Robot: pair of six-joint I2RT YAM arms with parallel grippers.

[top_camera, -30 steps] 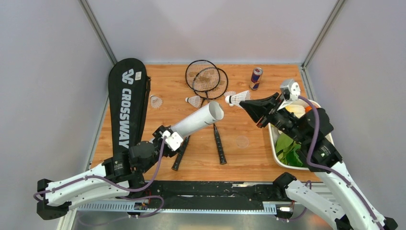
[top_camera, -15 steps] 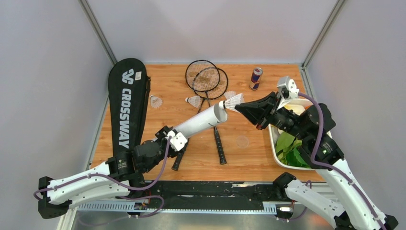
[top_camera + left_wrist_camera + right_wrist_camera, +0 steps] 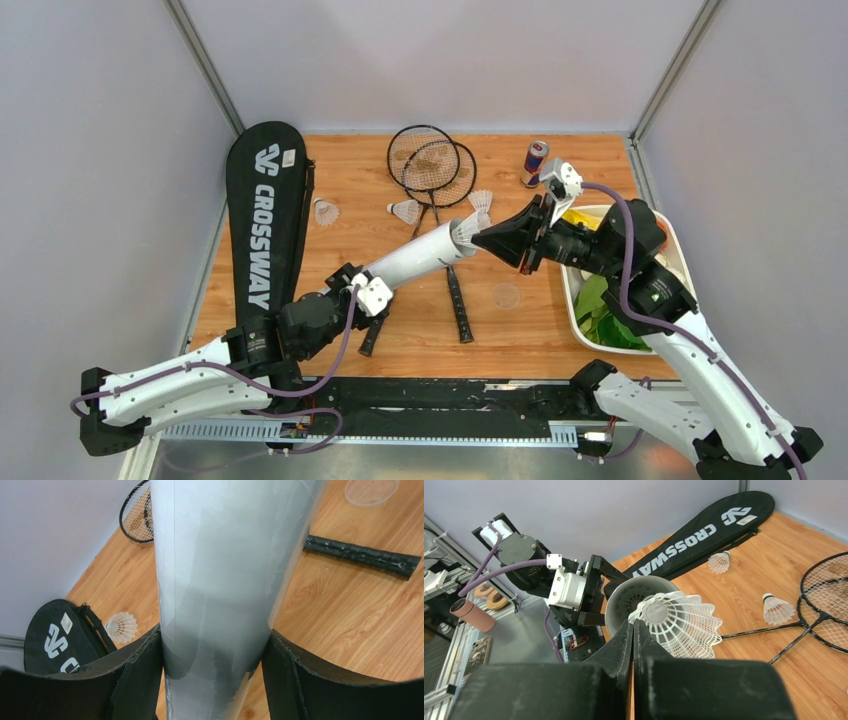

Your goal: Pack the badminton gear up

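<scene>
My left gripper (image 3: 362,291) is shut on the lower end of the white tube (image 3: 420,252) and holds it slanted, open mouth up and to the right; the tube fills the left wrist view (image 3: 225,570). My right gripper (image 3: 482,238) is shut on the skirt edge of a white shuttlecock (image 3: 679,622) right at the tube's mouth (image 3: 624,597). Three more shuttlecocks lie on the table (image 3: 326,211), (image 3: 406,211), (image 3: 481,199). Two black rackets (image 3: 430,165) lie at the back middle. The black CROSSWAY bag (image 3: 265,220) lies at the left.
A red-and-blue can (image 3: 535,162) stands at the back right. A white tray (image 3: 567,290) of vegetables sits under my right arm. A clear round lid (image 3: 506,295) lies on the wood right of the racket handles (image 3: 458,300).
My right gripper has moved left with the shuttlecock, into the tube's mouth. The left arm has shifted the tube slightly.
</scene>
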